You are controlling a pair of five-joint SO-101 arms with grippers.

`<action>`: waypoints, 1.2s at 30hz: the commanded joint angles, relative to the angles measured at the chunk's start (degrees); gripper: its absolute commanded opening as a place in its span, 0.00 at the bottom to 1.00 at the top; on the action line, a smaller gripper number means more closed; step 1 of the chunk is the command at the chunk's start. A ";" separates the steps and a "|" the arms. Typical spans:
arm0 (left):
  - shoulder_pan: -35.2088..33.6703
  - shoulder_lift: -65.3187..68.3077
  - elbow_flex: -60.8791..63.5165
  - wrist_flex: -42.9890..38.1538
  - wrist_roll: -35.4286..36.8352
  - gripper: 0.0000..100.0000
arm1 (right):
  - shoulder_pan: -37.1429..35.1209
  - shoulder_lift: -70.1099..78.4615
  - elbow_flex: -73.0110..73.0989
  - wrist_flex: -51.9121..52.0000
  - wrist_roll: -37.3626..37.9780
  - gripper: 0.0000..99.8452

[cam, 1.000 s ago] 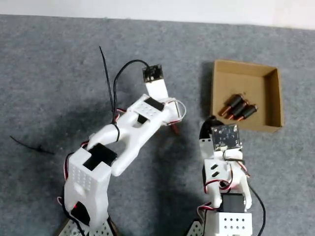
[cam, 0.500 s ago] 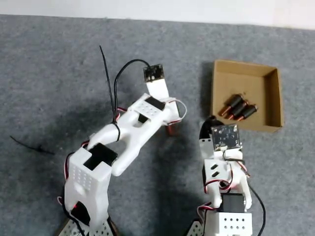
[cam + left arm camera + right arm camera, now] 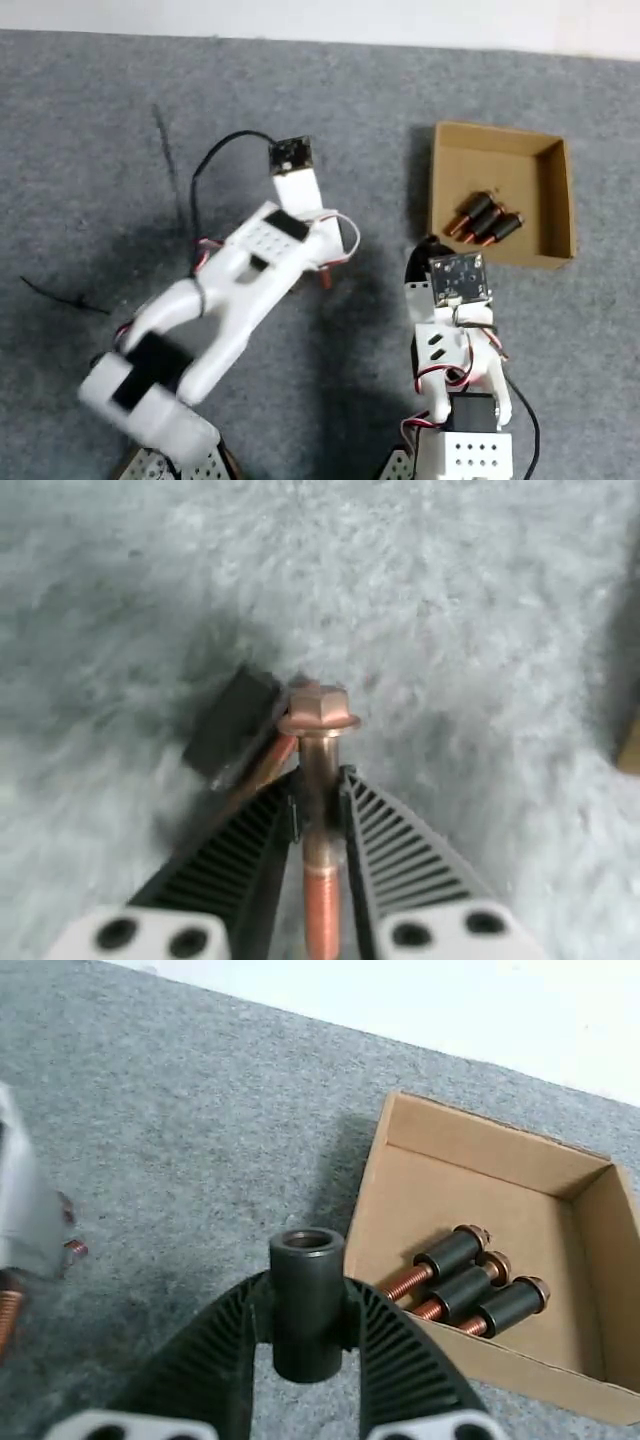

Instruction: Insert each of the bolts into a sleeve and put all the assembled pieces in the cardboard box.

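Note:
My left gripper [image 3: 320, 780] is shut on a copper bolt [image 3: 318, 712] and holds it by the shank, hex head outward, just above the grey carpet. Behind the bolt a black sleeve [image 3: 232, 725] lies on the carpet with a copper shank beside it. My right gripper [image 3: 305, 1305] is shut on another black sleeve [image 3: 305, 1278], held upright with its bore showing. In the high view the left gripper [image 3: 325, 272] hangs left of the right gripper [image 3: 425, 250], with a gap between them. The cardboard box [image 3: 552, 200] at the right holds three assembled pieces [image 3: 485, 218].
The grey carpet runs up to a white strip [image 3: 320, 15] at the far side. A thin black tie [image 3: 60, 297] lies at the left. The left arm's white body [image 3: 230, 290] slants across the middle. The box's near wall [image 3: 520, 1365] is close beside my right gripper.
The left arm has swung to the left and carried its bolt a little away from the right gripper. The right arm and the box have not moved.

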 commanded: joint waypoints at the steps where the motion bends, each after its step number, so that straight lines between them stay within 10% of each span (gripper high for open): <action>1: -0.75 -16.13 7.08 0.35 -0.53 0.00 | 0.66 -1.80 6.55 -0.04 -0.35 0.00; 36: -0.84 -95.69 59.65 -24.26 -18.29 0.01 | 0.66 -1.80 6.55 -0.04 -0.35 0.00</action>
